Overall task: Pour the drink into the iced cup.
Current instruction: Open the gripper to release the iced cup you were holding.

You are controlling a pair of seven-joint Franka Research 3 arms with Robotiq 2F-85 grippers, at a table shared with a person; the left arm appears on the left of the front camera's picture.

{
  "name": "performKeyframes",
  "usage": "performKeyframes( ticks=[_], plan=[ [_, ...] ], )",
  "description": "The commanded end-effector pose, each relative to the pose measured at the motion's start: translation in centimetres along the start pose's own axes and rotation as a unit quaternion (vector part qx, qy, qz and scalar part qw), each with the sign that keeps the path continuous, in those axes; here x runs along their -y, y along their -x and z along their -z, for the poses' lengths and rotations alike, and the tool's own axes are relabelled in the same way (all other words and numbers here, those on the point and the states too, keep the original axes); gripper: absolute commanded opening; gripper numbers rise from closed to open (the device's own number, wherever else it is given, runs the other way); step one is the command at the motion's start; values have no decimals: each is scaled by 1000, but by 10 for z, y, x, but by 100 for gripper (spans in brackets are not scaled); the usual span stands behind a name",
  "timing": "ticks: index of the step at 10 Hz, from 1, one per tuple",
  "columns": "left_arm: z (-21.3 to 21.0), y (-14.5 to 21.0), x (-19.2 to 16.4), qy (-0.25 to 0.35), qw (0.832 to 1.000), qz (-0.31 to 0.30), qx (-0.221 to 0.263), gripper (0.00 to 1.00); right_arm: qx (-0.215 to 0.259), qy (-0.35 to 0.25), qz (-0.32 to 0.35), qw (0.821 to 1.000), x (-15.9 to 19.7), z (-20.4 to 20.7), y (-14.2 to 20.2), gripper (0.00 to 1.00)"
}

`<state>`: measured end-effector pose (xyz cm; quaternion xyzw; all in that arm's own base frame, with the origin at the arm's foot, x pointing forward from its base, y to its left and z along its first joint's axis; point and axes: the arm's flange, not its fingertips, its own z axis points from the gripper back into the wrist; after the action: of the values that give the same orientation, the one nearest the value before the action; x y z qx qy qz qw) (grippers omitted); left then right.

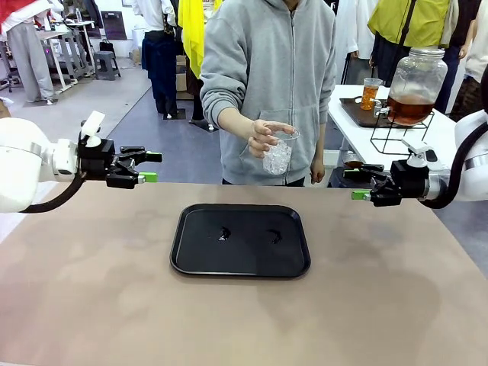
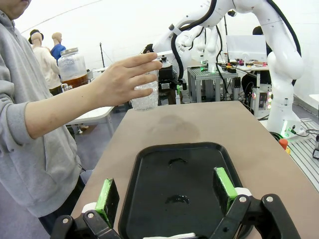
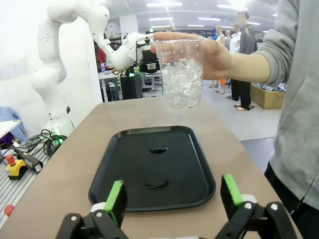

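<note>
A person's hand holds the iced cup (image 1: 279, 155), a clear plastic cup half full of ice, in the air beyond the far edge of a black tray (image 1: 240, 263). In the wrist views the iced cup (image 2: 145, 95) (image 3: 182, 74) hangs above the table's far end. The drink shows as amber liquid in a big glass dispenser jar (image 1: 412, 88) (image 2: 74, 69) and in a small clear cup (image 1: 370, 93) on a side table at the back right. My left gripper (image 1: 152, 167) (image 2: 166, 194) hovers open left of the tray. My right gripper (image 1: 355, 184) (image 3: 173, 195) hovers open to its right. Both are empty.
The tray (image 2: 149, 164) (image 3: 114, 164) lies mid-table with two small wet spots (image 1: 223, 232) on it. The person in a grey hoodie (image 1: 267, 69) stands at the far edge. The side table (image 1: 358, 133) with a wire stand is beyond my right arm.
</note>
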<state>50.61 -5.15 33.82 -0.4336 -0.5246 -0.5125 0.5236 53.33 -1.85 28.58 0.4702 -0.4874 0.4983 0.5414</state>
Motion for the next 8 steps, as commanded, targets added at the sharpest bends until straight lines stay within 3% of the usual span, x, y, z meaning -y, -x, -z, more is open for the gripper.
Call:
performKeyframes(
  ticks=[1,8],
  plan=[
    [0,-1,1,2,1000,1,-4,100,-4,1,0,1000,0,2,-3,100],
    [0,-1,1,2,1000,1,-4,100,-4,1,0,1000,0,2,-3,100]
  ],
)
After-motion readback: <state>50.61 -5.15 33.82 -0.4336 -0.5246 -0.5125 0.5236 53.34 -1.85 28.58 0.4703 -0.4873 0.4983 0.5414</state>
